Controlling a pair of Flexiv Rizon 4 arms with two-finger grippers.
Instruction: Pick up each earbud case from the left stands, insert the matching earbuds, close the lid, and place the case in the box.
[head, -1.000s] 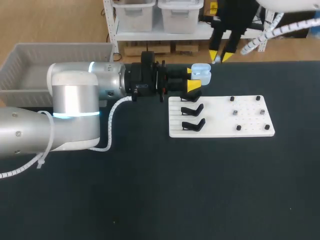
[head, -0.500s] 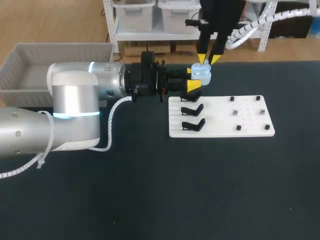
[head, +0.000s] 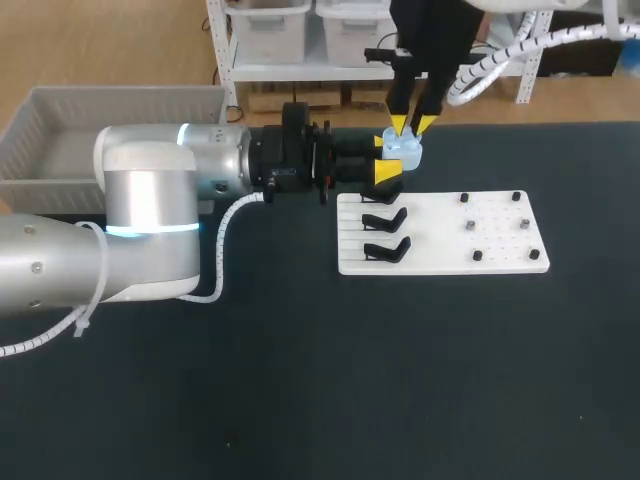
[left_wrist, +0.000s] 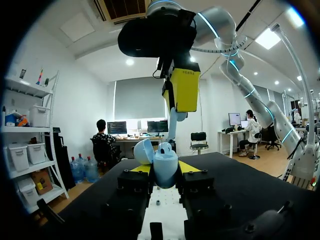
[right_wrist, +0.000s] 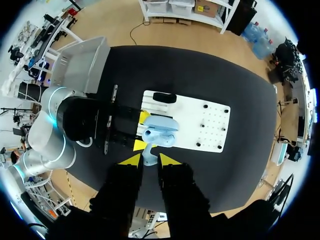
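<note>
Counts first: one pale blue earbud case (head: 405, 150), lid open, over the far left corner of the white board (head: 500, 240), with our left gripper (head: 388, 157) clamped on it. One earbud (right_wrist: 149, 156) is pinched in our right gripper (head: 408, 124), right at the case; contact we cannot tell. Two black stands (head: 385, 218) show whole, a third partly hidden under the left gripper. Six pegs (head: 470, 226) dot the board's right half. One grey box (head: 60, 110), far left, is partly hidden behind our left arm (head: 150, 200)
</note>
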